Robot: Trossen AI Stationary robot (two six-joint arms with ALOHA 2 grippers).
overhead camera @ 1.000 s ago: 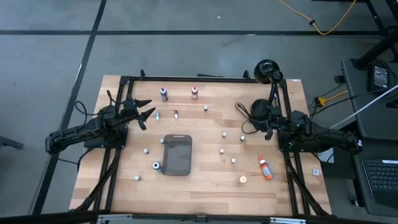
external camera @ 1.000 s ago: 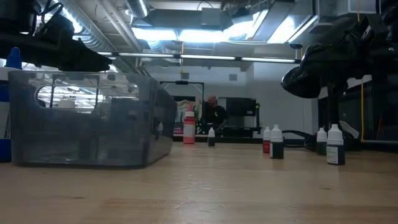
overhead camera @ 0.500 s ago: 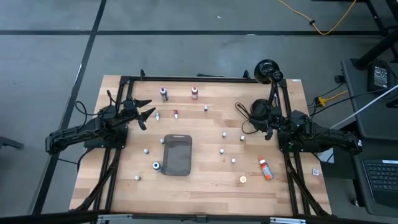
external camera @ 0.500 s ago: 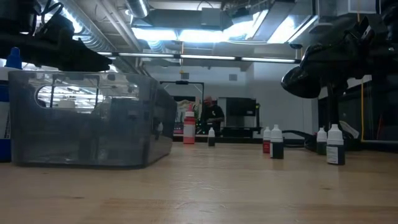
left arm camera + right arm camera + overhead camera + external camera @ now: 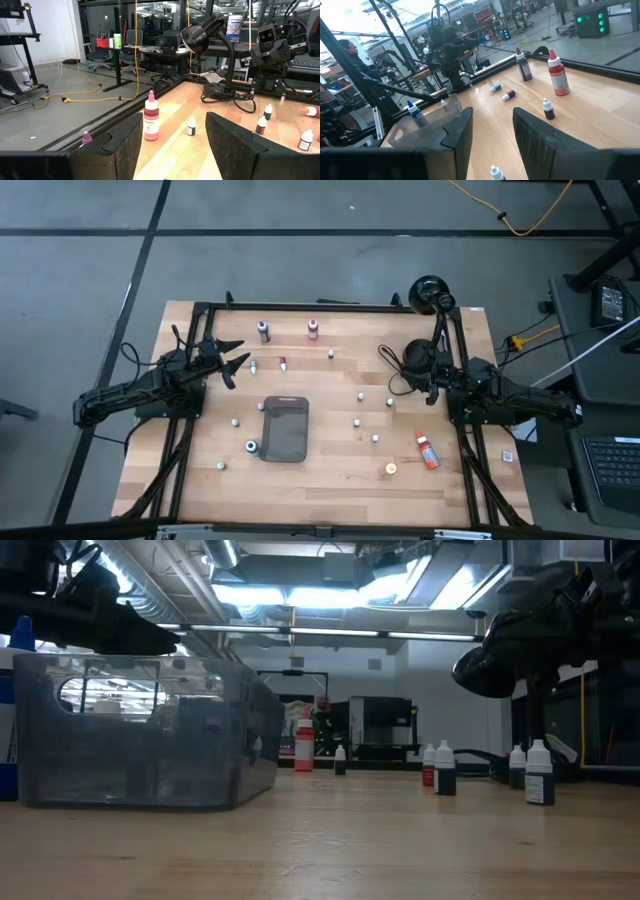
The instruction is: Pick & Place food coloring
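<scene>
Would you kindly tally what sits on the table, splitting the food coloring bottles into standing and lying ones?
Standing bottles: 12
Lying bottles: 3
Tray: 1
Desk lamp: 1
Total: 17

tiny food coloring bottles (image 5: 361, 396) lie scattered across the table.

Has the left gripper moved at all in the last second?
No. In the high view the left gripper sits by the same small bottle, jaws open, empty.
</scene>
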